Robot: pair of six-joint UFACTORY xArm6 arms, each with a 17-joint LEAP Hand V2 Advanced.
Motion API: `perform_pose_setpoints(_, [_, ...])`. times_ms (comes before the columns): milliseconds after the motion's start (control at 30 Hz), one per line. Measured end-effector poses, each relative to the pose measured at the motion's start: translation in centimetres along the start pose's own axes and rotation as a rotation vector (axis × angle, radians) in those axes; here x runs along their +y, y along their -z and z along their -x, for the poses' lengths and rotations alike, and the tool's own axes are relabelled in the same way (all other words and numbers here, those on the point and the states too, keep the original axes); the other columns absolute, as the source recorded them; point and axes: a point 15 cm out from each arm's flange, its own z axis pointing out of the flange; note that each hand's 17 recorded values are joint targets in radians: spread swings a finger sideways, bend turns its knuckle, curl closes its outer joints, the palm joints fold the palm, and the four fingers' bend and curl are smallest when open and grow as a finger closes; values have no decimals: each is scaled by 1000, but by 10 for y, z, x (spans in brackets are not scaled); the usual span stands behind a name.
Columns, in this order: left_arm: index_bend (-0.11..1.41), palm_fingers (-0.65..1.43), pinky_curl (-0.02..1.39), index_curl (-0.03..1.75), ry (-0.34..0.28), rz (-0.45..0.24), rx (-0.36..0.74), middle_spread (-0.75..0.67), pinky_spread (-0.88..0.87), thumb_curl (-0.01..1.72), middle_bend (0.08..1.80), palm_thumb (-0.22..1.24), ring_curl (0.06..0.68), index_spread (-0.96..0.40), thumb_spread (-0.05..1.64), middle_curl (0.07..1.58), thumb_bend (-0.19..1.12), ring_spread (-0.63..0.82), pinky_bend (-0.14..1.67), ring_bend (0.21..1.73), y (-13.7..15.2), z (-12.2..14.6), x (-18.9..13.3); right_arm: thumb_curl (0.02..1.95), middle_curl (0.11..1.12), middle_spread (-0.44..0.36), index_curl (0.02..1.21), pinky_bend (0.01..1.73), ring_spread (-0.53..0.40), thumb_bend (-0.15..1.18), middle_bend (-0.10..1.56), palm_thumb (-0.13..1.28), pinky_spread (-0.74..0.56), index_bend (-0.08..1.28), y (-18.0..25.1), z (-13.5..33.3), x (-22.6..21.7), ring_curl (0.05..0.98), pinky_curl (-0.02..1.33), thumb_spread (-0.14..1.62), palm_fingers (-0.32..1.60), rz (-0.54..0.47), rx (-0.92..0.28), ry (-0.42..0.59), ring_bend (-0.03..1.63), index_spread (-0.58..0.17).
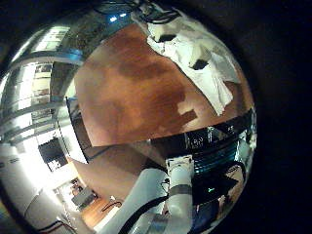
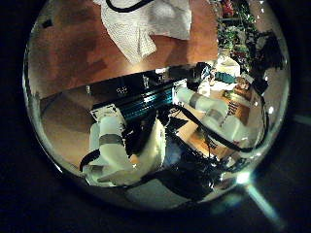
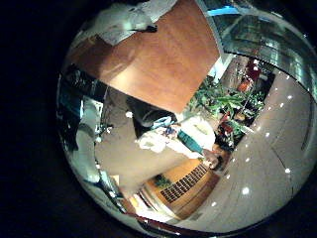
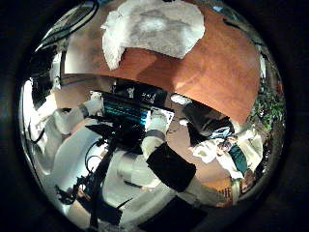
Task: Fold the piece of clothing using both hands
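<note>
the piece of clothing (image 4: 154, 31) — a pale, white-looking cloth — lies loosely crumpled on the wooden table (image 4: 217, 68), well away from both palms. in the right thumb side palm view it sits toward twelve o'clock, with bare table spreading from it toward three o'clock. in the left thumb side palm view the same cloth (image 2: 146, 24) shows at about twelve o'clock on the table (image 2: 78, 49); in the left little finger side view it (image 1: 200, 58) lies near one o'clock, bunched, with darker shapes partly over it that cannot be made out.

no container shows in any view.

the table top is reddish-brown wood with nothing else clearly on it. beyond its edge the room shows green plants (image 3: 213, 99) and a light floor (image 3: 267, 139).

both hands are off the cloth — whether the left hand's or the right hand's fingers are straight or curled cannot be told from these views.
</note>
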Motion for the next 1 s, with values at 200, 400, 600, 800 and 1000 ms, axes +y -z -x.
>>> perform_pose_setpoints(200, [150, 121, 334, 287, 67, 16, 18, 236, 317, 266, 199, 195, 194, -12, 1231, 372, -20, 267, 474, 787, 8, -2, 9, 220, 367, -44, 273, 891, -12, -16, 328, 387, 315, 153, -1, -3, 5, 219, 108, 1319, 158, 3, -19, 32, 757, -355])
perform_pose_setpoints(400, [152, 119, 336, 285, 46, 17, 1, 237, 312, 275, 200, 192, 194, -14, 1205, 372, -18, 258, 489, 792, 12, -4, 10, 218, 369, -54, 274, 891, -21, -13, 332, 380, 296, 155, 1, -2, 10, 220, 110, 1317, 173, -1, -35, 41, 753, -359])
perform_pose_setpoints(600, [155, 113, 333, 286, -4, 31, -22, 237, 308, 286, 201, 215, 194, -14, 1187, 373, -12, 258, 490, 791, 9, -16, 7, 219, 369, -56, 277, 889, -28, -12, 333, 379, 285, 157, -3, -6, 14, 223, 109, 1316, 178, 17, -55, 16, 752, -361])
perform_pose_setpoints(800, [144, 51, 337, 278, -148, 64, -90, 271, 332, 294, 193, 229, 197, 5, 1129, 367, -27, 286, 503, 792, -8, -43, 2, 218, 369, -57, 279, 887, -30, -11, 331, 388, 282, 159, -12, -12, 4, 224, 108, 1324, 180, 25, -60, -10, 748, -356])
perform_pose_setpoints(1000, [146, 15, 338, 272, -225, 2, -105, 303, 359, 283, 196, 180, 197, 29, 1081, 360, -34, 330, 517, 783, -37, -69, -34, 221, 368, -57, 281, 893, -22, -8, 328, 409, 282, 159, -25, -14, 4, 224, 107, 1329, 196, 75, -115, -40, 747, -357])
